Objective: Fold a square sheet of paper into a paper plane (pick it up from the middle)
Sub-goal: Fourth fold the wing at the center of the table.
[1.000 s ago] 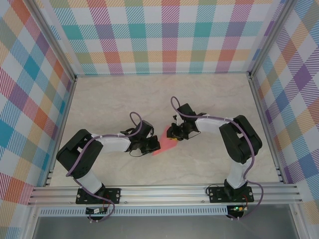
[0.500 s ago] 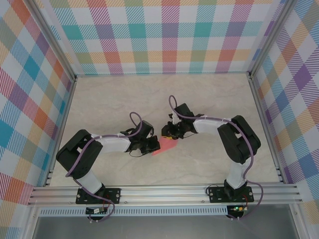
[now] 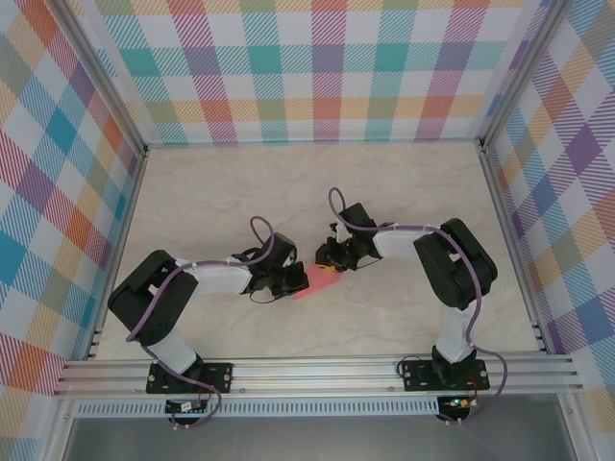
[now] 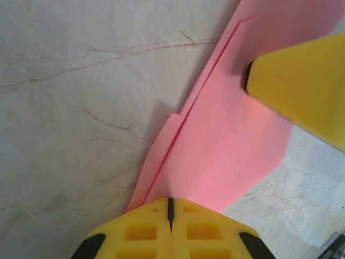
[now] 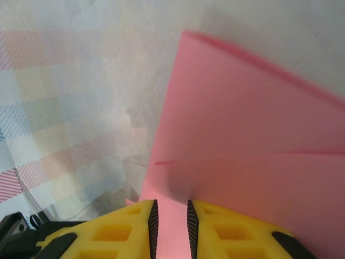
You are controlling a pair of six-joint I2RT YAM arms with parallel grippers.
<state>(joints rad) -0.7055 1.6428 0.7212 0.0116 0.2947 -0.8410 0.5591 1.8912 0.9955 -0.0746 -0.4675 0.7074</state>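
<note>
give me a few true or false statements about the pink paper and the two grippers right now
The pink paper is folded, with creases showing: true.
The left gripper has its jaws wide apart: false, they are closed together at the paper's edge.
The paper lies in a far corner of the table: false, it lies near the middle, between the two grippers.
The right gripper has only a narrow gap between its jaws, with pink showing in it: true.

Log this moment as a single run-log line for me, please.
paper: folded, on table | left gripper: jaws shut at paper's edge | right gripper: jaws slightly apart over paper
</note>
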